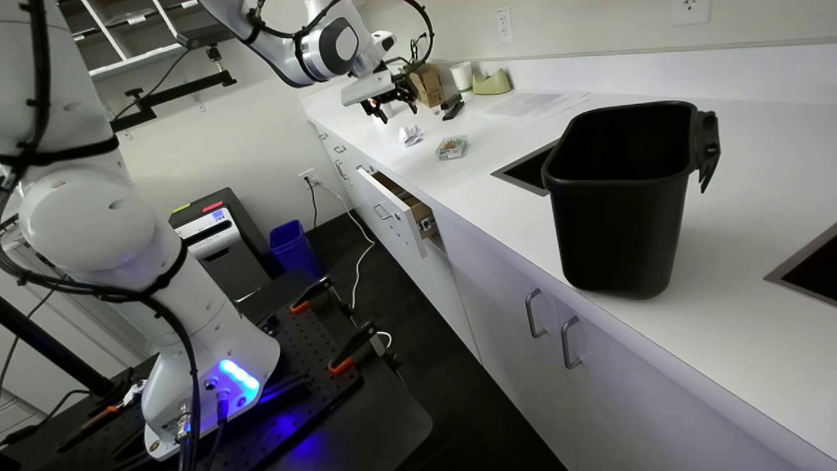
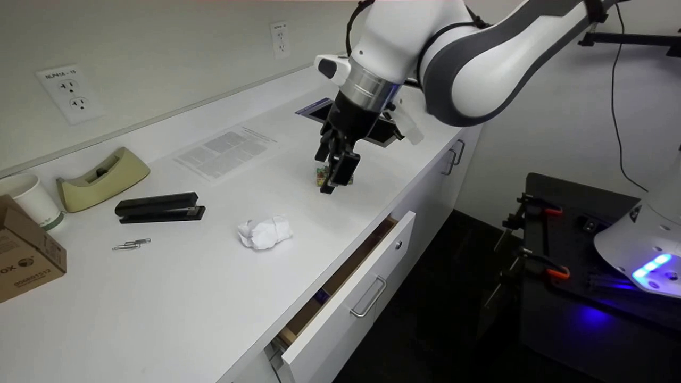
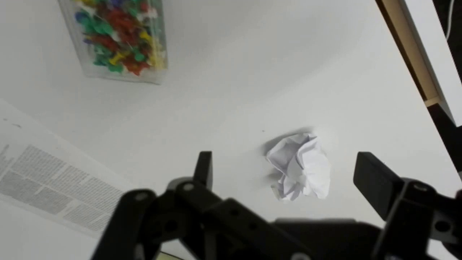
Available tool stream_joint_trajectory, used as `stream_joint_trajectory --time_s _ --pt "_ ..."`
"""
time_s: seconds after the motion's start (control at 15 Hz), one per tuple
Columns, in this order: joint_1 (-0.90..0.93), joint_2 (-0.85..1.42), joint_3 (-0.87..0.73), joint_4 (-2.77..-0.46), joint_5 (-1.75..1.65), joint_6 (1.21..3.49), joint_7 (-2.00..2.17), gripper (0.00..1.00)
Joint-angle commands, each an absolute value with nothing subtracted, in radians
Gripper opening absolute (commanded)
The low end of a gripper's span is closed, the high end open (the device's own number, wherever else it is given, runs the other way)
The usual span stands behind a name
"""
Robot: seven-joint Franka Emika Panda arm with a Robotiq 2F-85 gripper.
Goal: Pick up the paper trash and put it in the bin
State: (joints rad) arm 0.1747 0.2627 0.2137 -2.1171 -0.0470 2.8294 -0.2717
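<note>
Jaws wide, clear of crumpled paper [image 3: 305, 166].

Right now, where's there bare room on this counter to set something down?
Bare counter lies between the cardboard box, paper clips, crumpled paper and open drawer; more between the black bin and wall. It gets crowded where that box, white cup, tape dispenser and stapler cluster.

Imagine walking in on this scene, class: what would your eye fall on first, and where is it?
Probably the tall black bin, standing on the white counter near its front edge. Next comes the blue light on the robot's base. Then the crumpled paper on the counter, framed in the wrist view between the fingers of the open gripper.
</note>
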Motion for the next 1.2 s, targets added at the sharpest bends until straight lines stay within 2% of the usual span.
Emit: stream_joint_trajectory --time_s 0.0,0.4,0.47,0.53,1.13 --pt "0.162 0.419 0.274 -1.958 -0.018 2.851 -0.315 1.00" --pt "0.153 0.609 0.327 -1.760 -0.036 2.815 -0.353 1.00" --pt "0.156 0.635 0.322 -1.737 -0.042 2.811 -0.351 0.90" --pt "0.156 0.657 0.322 -1.715 -0.047 2.805 -0.358 0.74" --pt "0.157 0.747 0.329 -1.615 -0.062 2.800 -0.369 0.04"
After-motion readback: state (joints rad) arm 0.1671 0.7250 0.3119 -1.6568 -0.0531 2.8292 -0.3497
